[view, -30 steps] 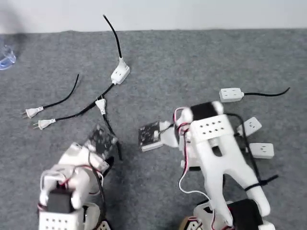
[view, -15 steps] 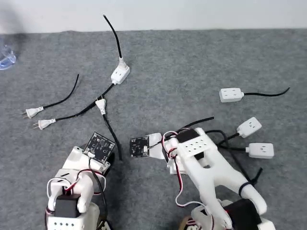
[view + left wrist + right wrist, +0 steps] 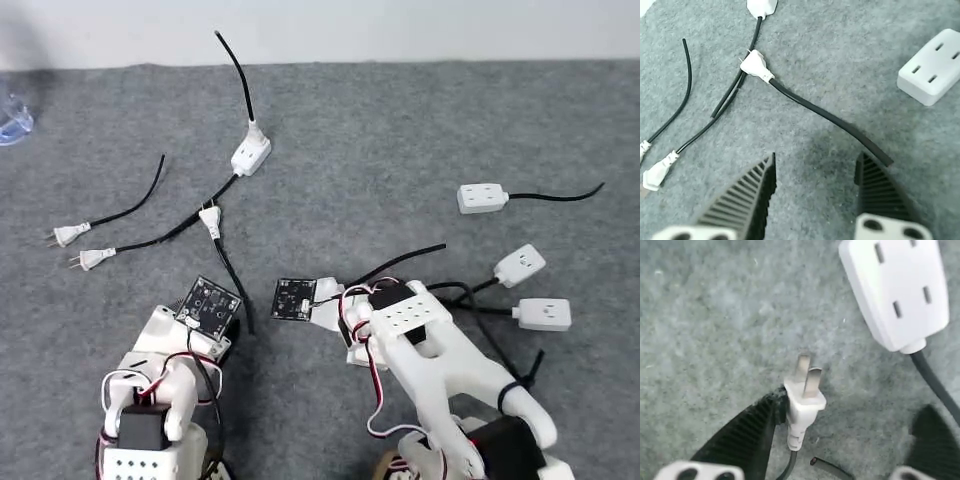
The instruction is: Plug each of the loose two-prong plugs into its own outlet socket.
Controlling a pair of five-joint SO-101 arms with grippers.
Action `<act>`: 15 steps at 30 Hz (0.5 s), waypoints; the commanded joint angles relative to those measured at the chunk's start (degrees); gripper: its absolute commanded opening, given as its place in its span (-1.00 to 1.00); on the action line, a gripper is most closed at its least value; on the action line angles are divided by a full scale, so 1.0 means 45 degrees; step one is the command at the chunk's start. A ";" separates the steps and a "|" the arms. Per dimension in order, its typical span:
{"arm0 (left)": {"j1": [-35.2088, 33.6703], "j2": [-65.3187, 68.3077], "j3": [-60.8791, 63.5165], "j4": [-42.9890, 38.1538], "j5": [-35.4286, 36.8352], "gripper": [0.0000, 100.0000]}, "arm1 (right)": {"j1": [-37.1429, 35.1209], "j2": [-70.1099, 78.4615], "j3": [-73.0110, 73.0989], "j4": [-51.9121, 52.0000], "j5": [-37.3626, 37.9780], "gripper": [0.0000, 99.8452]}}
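Note:
My right gripper (image 3: 852, 405) is open low over the carpet. A white two-prong plug (image 3: 805, 400) rests against one finger (image 3: 747, 435), its prongs pointing at a white socket (image 3: 900, 290) just ahead. My left gripper (image 3: 816, 157) is open with nothing between its fingers, and the black cable (image 3: 830, 117) of another plug (image 3: 756, 64) crosses in front of it. Two more plugs (image 3: 65, 235) (image 3: 90, 259) lie at the left of the table. Sockets lie at the back (image 3: 250, 153) and on the right (image 3: 478, 197) (image 3: 520, 265) (image 3: 543, 313).
Grey carpet (image 3: 380, 130) covers the table up to a pale wall at the back. A clear plastic object (image 3: 12, 118) sits at the far left edge. Black cables tangle under the right arm (image 3: 430, 340) beside the right-hand sockets.
The right arm has come down toward the carpet and a little left. The left arm has barely moved.

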 commanded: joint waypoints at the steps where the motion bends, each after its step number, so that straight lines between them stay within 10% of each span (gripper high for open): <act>1: -0.0020 -0.0117 0.0049 -0.0371 0.0117 -0.53 | 0.0264 -0.0361 -0.0781 -0.0225 -0.0098 -0.13; 15: 0.0274 -0.0117 0.0088 -0.0371 0.0098 -0.53 | 0.0928 -0.0244 -0.2012 0.0459 -0.0078 -0.13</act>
